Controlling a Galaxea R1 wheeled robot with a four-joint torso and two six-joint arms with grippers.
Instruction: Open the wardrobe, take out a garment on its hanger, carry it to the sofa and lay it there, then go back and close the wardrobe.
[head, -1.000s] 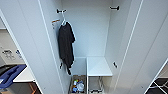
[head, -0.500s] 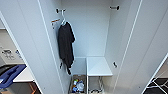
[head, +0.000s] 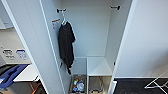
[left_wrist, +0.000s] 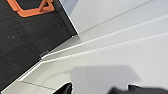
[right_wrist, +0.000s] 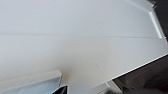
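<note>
The wardrobe (head: 87, 30) stands in front of me with both white doors swung wide, the left door (head: 30, 45) and the right door (head: 147, 37) framing its white inside. My left gripper (left_wrist: 92, 90) is open and close to a white panelled door face (left_wrist: 120, 42), with nothing between its fingers. The right wrist view looks along another white door panel (right_wrist: 75, 37) with a small white handle (right_wrist: 156, 25) near its edge.
A dark grey-black shirt (head: 66, 47) hangs from the rail at the wardrobe's left. Below are a white shelf (head: 98, 66) and a bin of small items (head: 78, 85). A blue shape (head: 11, 73) and white tabletop (head: 26, 73) lie left; a white wire frame (head: 156, 83) right.
</note>
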